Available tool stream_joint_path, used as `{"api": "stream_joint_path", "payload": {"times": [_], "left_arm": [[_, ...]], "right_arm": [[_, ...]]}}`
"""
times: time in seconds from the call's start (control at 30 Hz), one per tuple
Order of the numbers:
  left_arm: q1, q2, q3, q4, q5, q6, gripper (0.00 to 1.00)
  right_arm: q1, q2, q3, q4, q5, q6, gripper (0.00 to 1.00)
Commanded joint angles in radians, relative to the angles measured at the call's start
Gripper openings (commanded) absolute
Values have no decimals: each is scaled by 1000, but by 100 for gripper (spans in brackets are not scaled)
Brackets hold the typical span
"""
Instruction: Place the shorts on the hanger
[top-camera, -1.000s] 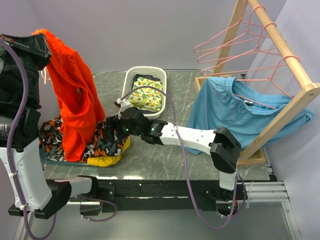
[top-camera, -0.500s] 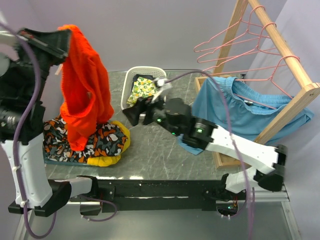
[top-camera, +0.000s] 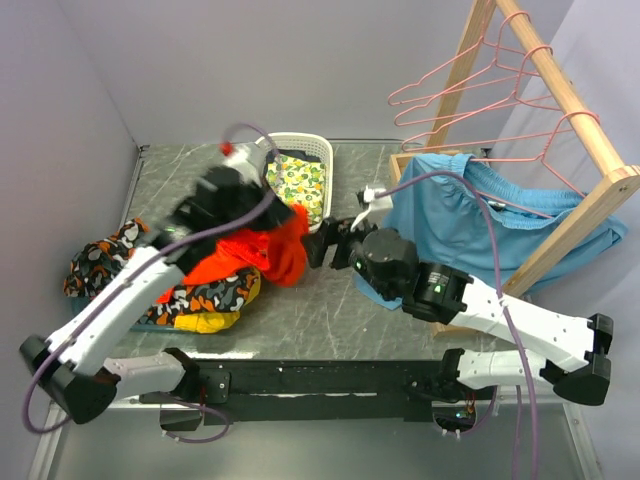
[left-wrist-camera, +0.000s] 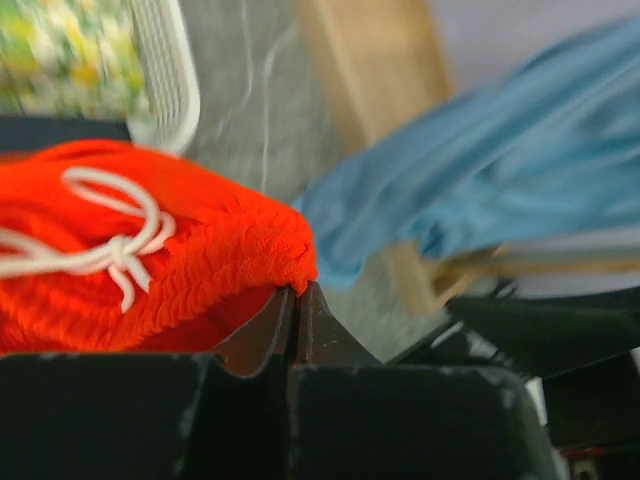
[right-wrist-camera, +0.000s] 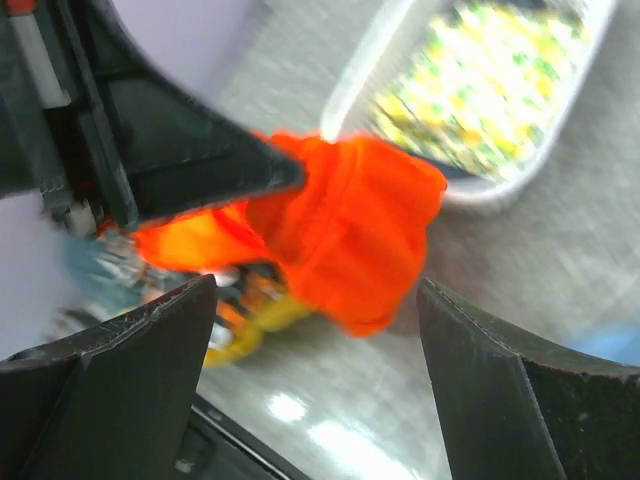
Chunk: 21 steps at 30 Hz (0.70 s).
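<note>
Toward the near-left corner of the bench (top-camera: 300, 310), shows a patterned cloth heap (top-camera: 215, 290), with the shorts (top-camera: 265, 250) bunched at its far right side, left of the bench's middle. Has the left tool (left-wrist-camera: 295, 297) pinched fully together on their gathered waistband beside the white drawstring (left-wrist-camera: 110, 245), and the right tool (right-wrist-camera: 315, 290) spread wide, gripping nothing, facing the shorts from the right. Farther off, shows a white basket (top-camera: 300, 137) at the far edge, light blue shorts (top-camera: 470, 230) hanging from the wooden rack (top-camera: 560, 85) by the right edge, pink hangers (top-camera: 450, 85) on its rail.
</note>
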Motion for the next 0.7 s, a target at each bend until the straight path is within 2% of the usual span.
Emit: {"api": "stream_joint_path", "payload": {"times": [0.0,0.07,0.1,0.13,0.2,0.3,0.47,0.53,0.6,0.67], "left_arm": [[-57,-2,-132,99,-44,-5,7],[-67,22,-154,83,-55,2,27],[-72,33,-154,63,-64,17,43],[-77,46,-153,17,-66,25,50],[-86,50,-141,-26,-167,51,65],[-87,33,-121,-104,-303,91,78],[-87,57,-79,-213,-426,162,75],[-87,102,-52,-236,-458,179,71],[-86,138,-9,-249,-487,205,64],[-87,215,40,-278,-547,218,62]], "right_arm": [[3,-69,-149,-61,116,110,88],[5,-88,-236,-52,106,159,88],[3,-91,-261,-50,104,173,88],[3,-88,-281,-52,106,190,88],[3,-80,-332,-55,107,233,88],[3,-68,-375,-38,101,270,88],[-8,31,-370,-71,93,337,89],[-18,67,-380,-79,89,370,89],[-47,73,-425,-39,69,400,87],[-102,73,-476,39,-21,416,85]]}}
